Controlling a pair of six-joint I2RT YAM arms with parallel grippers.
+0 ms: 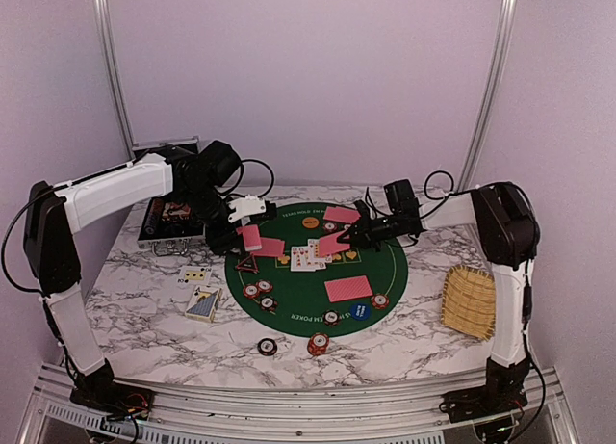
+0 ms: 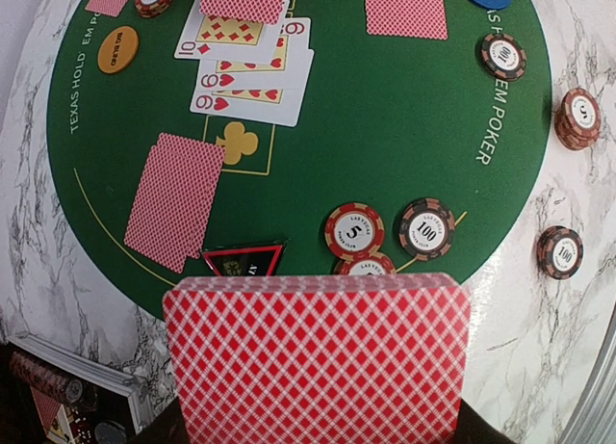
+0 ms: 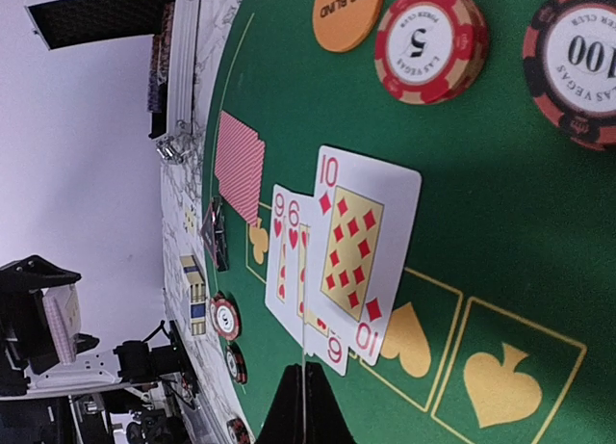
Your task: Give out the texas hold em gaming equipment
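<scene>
A round green poker mat carries the gaming equipment. My left gripper holds a deck of red-backed cards above the mat's left edge; the deck hides its fingers. My right gripper is shut on one red-backed card, seen edge-on in the right wrist view, just above three face-up cards. Face-down cards lie around the mat. Also on it are the orange button, the triangular marker, a blue chip and several red and dark chips.
A silver case stands open at the back left. A wicker tray sits at the right edge. A loose card and a boxed deck lie on the marble left of the mat. A dark chip and a small stack of red chips rest off the mat near the front.
</scene>
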